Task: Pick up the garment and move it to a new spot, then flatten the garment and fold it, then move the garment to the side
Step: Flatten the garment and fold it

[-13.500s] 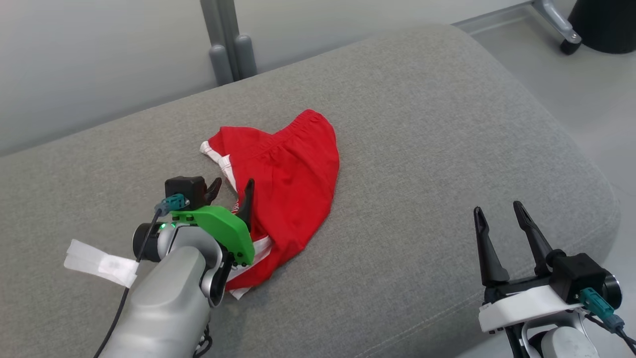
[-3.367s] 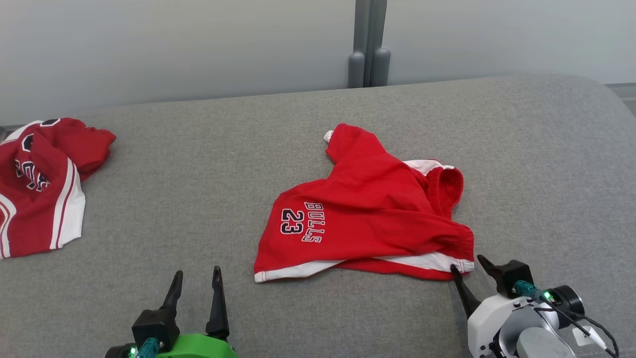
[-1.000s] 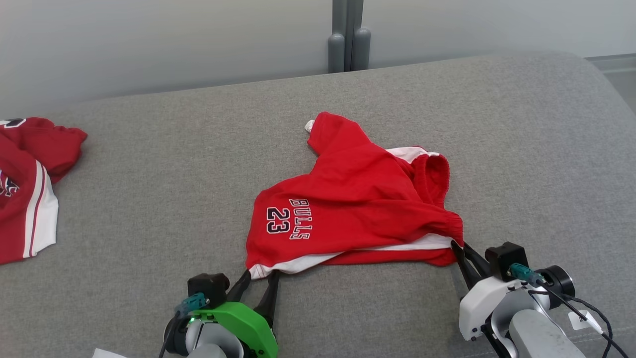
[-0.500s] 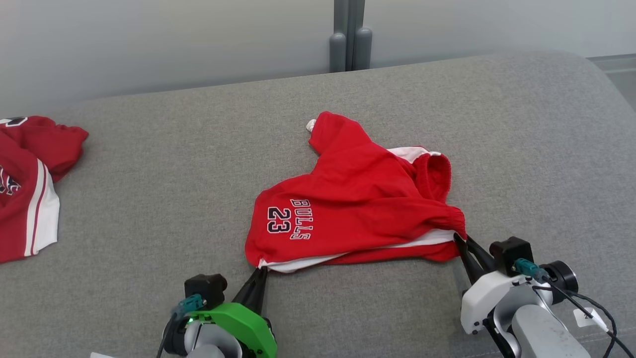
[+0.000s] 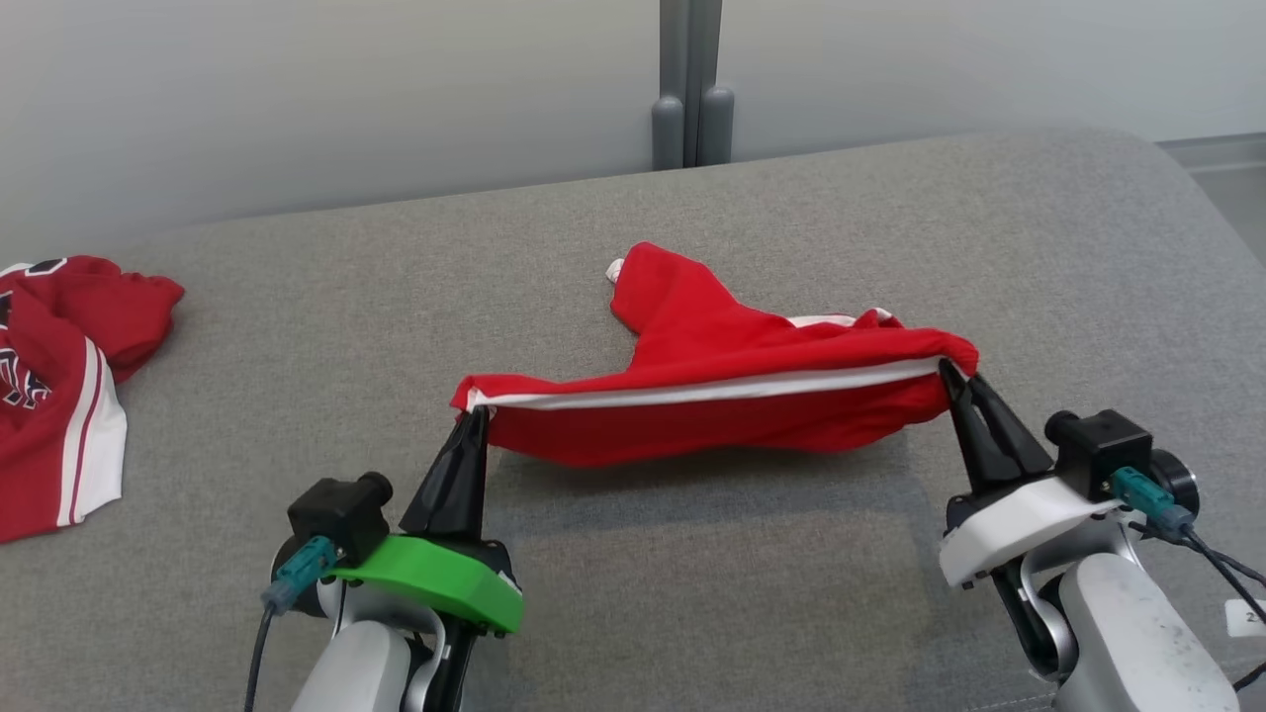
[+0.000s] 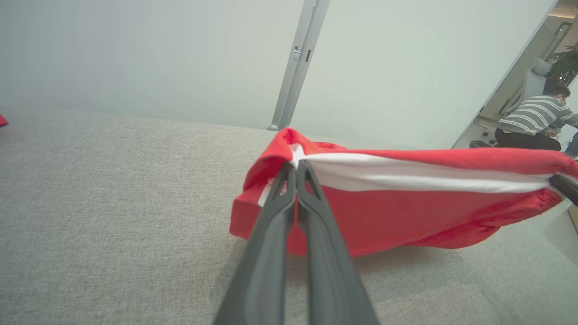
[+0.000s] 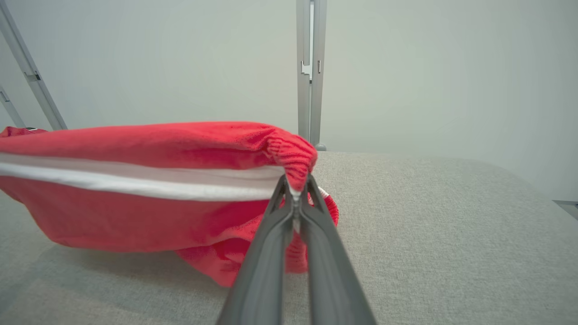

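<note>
Your left gripper [image 5: 474,412] and right gripper [image 5: 950,369] each clamp an end of the red shorts [image 5: 712,427], stretched between them (far corner resting on the couch [image 5: 297,346]).

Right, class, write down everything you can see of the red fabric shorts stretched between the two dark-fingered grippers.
The red fabric shorts are soft cloth with a white side stripe and a gathered elastic waistband. They hang stretched, stripe edge uppermost: the left gripper pinches the hem corner, the right gripper the waistband end. The middle sags, and the far leg lies on the grey upholstered cushion.
</note>
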Robot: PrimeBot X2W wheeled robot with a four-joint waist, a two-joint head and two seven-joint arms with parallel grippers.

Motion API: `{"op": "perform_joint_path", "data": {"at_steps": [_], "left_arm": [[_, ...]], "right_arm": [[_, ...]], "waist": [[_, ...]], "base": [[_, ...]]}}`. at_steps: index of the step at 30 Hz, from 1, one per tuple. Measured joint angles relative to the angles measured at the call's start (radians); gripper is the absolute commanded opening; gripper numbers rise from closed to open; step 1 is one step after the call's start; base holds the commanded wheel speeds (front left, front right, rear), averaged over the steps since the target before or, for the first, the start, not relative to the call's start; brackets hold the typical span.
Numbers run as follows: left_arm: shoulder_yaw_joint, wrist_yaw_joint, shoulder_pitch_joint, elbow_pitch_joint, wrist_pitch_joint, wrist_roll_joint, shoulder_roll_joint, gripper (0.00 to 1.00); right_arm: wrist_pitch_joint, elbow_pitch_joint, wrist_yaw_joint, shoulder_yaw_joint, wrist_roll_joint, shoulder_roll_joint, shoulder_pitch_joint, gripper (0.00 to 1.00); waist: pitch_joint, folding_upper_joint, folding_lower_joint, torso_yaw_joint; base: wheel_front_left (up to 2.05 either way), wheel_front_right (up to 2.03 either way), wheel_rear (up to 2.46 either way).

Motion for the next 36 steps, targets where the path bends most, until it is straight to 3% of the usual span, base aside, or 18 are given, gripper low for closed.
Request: {"op": "perform_joint_path", "data": {"at_steps": [9,14,19,23,28,36], "left_arm": [[0.055,0.0,0.059,-0.368,0.0,0.061,0.018,0.0],[0.086,0.0,0.059,-0.557,0.001,0.081,0.049,0.0],[0.085,0.0,-0.002,-0.647,0.093,0.085,0.084,0.0],[0.083,0.0,-0.118,-0.581,0.16,0.043,0.109,0.0],[0.072,0.0,-0.371,-0.364,0.2,0.015,0.164,0.0],[0.035,0.0,-0.802,-0.056,0.092,0.088,0.193,0.0]], "right_arm": [[0.0,-0.336,0.0,-0.046,0.042,-0.03,0.078,0.0],[0.057,-0.521,0.0,-0.061,0.049,-0.055,0.093,0.0],[0.14,-0.6,0.0,-0.047,0.062,-0.082,0.049,0.0],[0.193,-0.527,0.0,0.03,0.099,-0.108,-0.07,0.0],[0.205,-0.285,0.0,0.137,0.121,-0.137,-0.346,0.0],[0.048,0.12,0.0,0.194,0.047,-0.082,-0.79,0.0]], "waist": [[-0.054,0.0,0.0,-0.008],[-0.068,0.0,0.0,-0.012],[-0.06,0.0,0.0,-0.006],[-0.036,0.0,0.0,-0.001],[0.015,0.0,0.0,0.003],[0.113,0.0,0.0,0.011]], "base": [[0.0,0.0,0.0],[0.0,0.0,0.0],[0.0,0.0,0.0],[0.0,0.0,0.0],[0.0,0.0,0.0],[0.0,0.0,0.0]]}}
